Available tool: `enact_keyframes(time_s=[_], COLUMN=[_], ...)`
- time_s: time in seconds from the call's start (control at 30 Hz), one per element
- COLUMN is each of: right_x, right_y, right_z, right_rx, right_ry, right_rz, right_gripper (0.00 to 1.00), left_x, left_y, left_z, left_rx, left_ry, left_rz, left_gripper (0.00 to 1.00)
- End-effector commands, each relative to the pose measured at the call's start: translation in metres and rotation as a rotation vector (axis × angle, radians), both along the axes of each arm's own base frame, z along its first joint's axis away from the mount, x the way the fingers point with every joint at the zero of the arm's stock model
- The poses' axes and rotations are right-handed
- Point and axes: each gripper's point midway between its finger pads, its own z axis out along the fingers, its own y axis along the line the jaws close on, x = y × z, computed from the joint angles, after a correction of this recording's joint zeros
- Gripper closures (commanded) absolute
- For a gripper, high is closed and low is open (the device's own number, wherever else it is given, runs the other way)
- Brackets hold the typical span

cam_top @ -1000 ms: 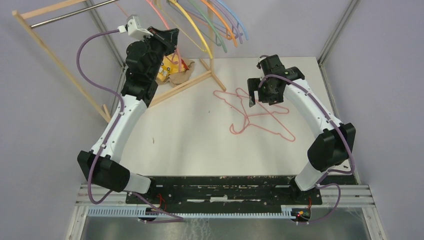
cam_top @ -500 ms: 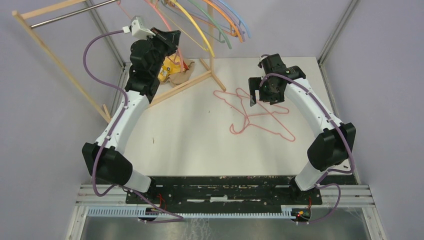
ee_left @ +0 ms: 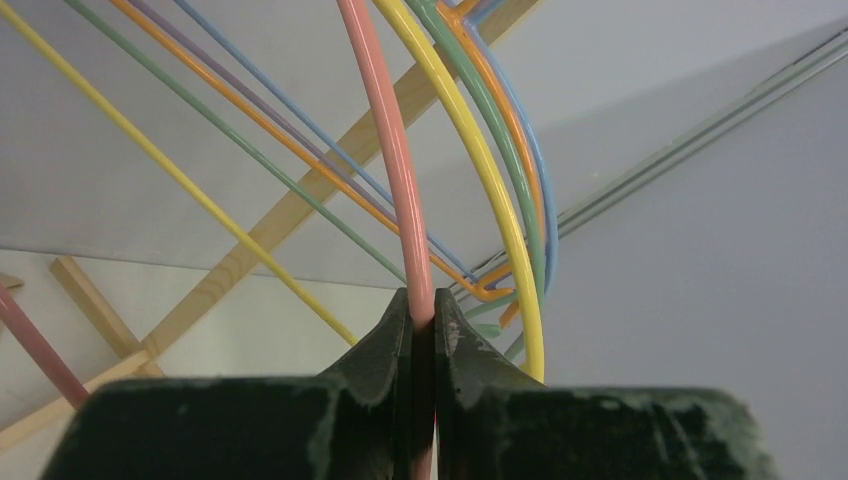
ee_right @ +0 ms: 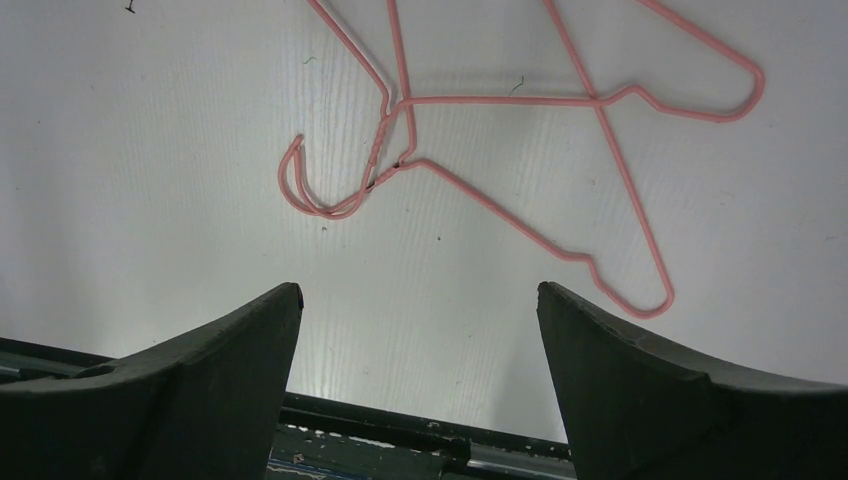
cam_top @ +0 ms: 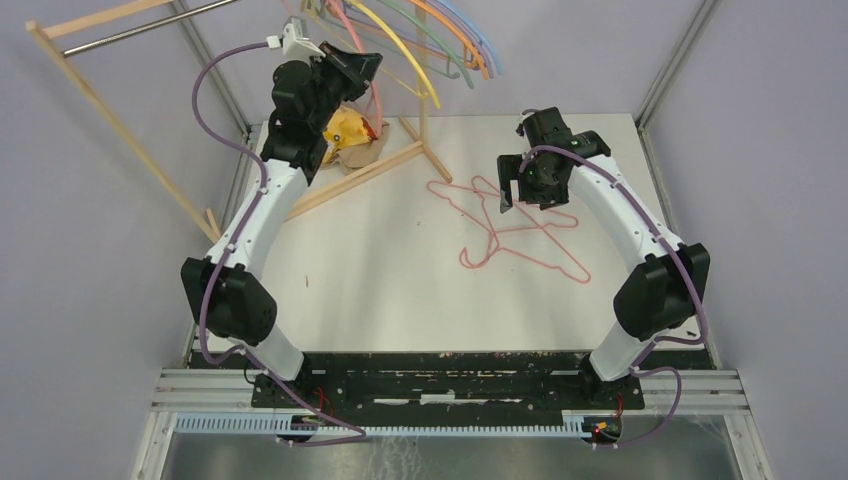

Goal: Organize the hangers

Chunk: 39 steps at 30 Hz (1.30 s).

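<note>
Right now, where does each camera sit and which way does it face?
Top external: above and behind the bases, looking down on the table; left arm and right arm show.
Left wrist: faces the back wall along the left gripper, shut on a pink hanger.
Right wrist: looks down past the open right gripper at loose pink hangers.
Shared: top external and right wrist both show those loose hangers.

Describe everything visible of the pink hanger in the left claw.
The pink hanger is a thin, smooth rod, coated wire by its look, gently curved. The left claw is shut on it, pinching one stretch. It is held above the table, close beside the yellow hanger among the hung ones. Its hook cannot be made out.
</note>
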Motion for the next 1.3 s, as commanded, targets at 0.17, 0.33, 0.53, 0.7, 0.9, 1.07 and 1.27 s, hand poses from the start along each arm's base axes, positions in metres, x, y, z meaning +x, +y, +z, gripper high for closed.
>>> enact_keyframes(time_s=[0.17, 0.33, 0.53, 0.7, 0.9, 1.07, 1.27], right_x=[0.003, 0.003, 0.007, 0.008, 0.017, 0.036, 0.05], right_y=[0.001, 0.001, 0.007, 0.014, 0.023, 0.03, 0.035], right_z=[0.003, -0.009, -0.028, -0.056, -0.09, -0.11, -0.121], right_rx=[0.014, 0.006, 0.018, 0.032, 0.033, 0.019, 0.013], right_ry=[-0.028, -0.008, 0.014, 0.079, 0.143, 0.166, 0.159], right_rz=[0.016, 0.031, 0.048, 0.067, 0.079, 0.096, 0.134], right_gripper=[0.02, 0.02, 0.03, 0.1, 0.18, 0.25, 0.29], left_x=[-0.025, -0.04, -0.066, -0.096, -0.128, -0.152, -0.165], left_y=[-0.004, -0.003, -0.005, -0.008, -0.02, -0.016, -0.011], left_z=[0.002, 0.006, 0.013, 0.007, -0.018, -0.045, -0.088], left_rx=[0.004, 0.026, 0.057, 0.091, 0.103, 0.176, 0.222], left_ry=[0.049, 0.025, -0.012, -0.053, -0.07, -0.045, 0.033], left_rz=[-0.069, -0.086, -0.139, -0.206, -0.33, -0.359, -0.362], left_gripper=[0.46, 0.0, 0.01, 0.01, 0.01, 0.01, 0.01])
